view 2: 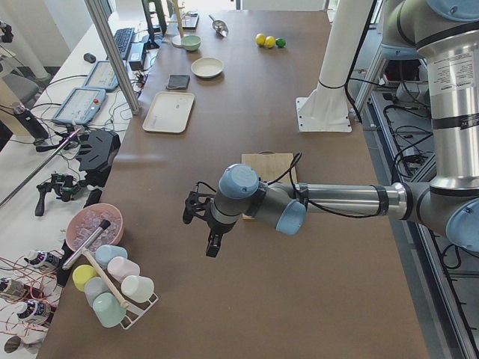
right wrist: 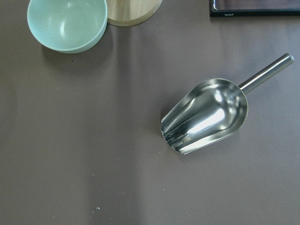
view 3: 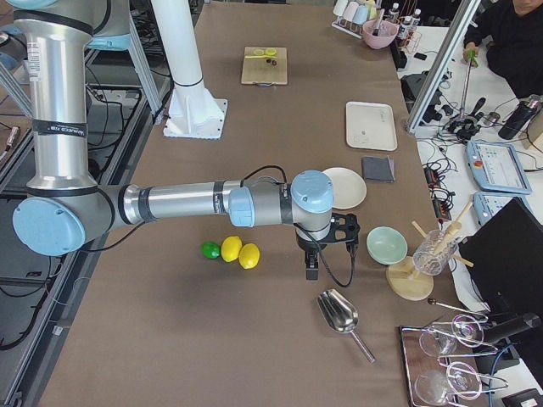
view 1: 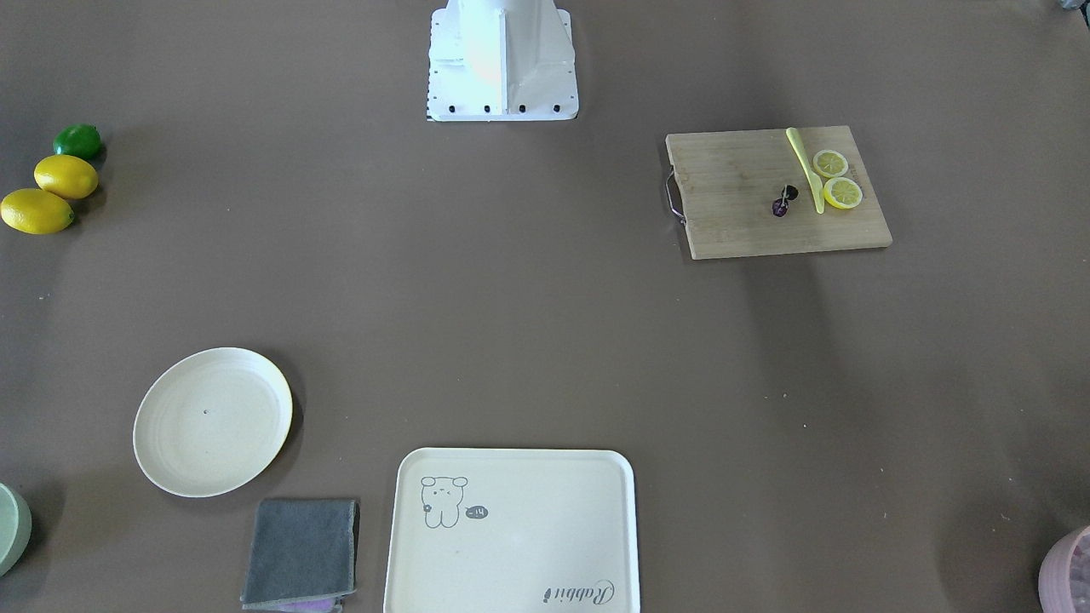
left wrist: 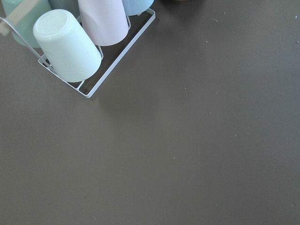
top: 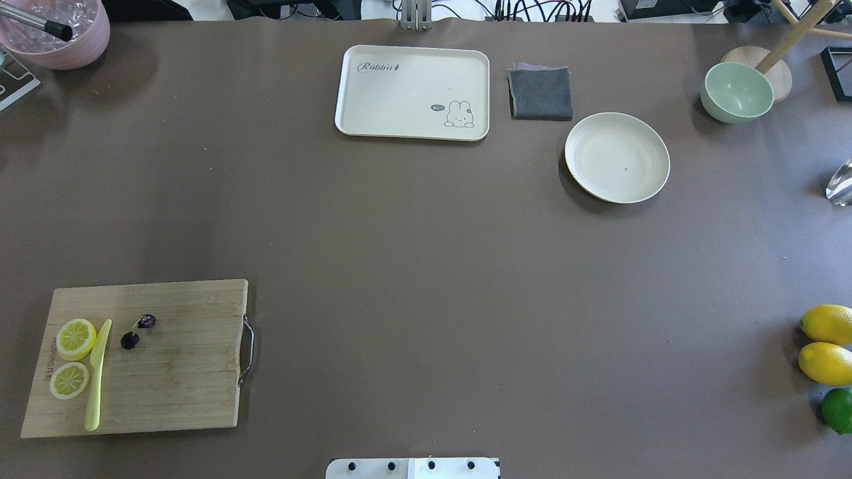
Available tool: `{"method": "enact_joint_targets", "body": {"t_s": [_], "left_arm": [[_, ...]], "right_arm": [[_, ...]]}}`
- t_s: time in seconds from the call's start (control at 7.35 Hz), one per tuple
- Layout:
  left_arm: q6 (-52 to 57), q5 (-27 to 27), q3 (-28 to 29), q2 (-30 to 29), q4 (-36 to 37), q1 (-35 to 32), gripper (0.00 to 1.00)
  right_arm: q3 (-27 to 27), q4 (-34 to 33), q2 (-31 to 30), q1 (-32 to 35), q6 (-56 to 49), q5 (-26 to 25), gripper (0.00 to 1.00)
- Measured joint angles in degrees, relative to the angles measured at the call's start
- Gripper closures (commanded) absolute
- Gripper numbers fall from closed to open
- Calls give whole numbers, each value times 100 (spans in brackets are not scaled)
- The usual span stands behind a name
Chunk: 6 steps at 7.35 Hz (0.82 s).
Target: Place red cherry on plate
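The red cherry (view 1: 784,200) (top: 137,330), a tiny dark pair joined by stems, lies on a wooden cutting board (view 1: 741,226) (top: 173,379) beside a yellow knife (top: 97,376) and two lemon slices (top: 74,338). The round cream plate (view 1: 213,421) (top: 617,157) sits bare at the table's opposite far side. My left gripper (view 2: 209,243) hangs above the table beyond the board, near a cup rack (left wrist: 70,42). My right gripper (view 3: 310,264) hovers past the plate, over a metal scoop (right wrist: 206,117). Both grippers show only in the side views, both open and empty.
A rectangular cream tray (top: 413,93) and a grey cloth (top: 540,93) lie at the far edge. A green bowl (top: 735,92) stands right of the plate. Two lemons (top: 827,344) and a lime (top: 839,409) sit near right. A pink bowl (top: 56,33) is far left.
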Motion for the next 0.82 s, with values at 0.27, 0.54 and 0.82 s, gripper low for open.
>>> {"method": "enact_joint_targets", "body": {"t_s": [0.27,0.54,0.82], "left_arm": [[0,-4,5,-10,-4,14,2],[0,-4,31,-33,-2,26,2],[0,-10,79,-38,-8,29,2]], "right_arm": [[-103,485,58,-243,52,-25,0],[-412,1166,290,-511,308,-43,0],[-773,1953,610,-1038,970,-123,0]]}}
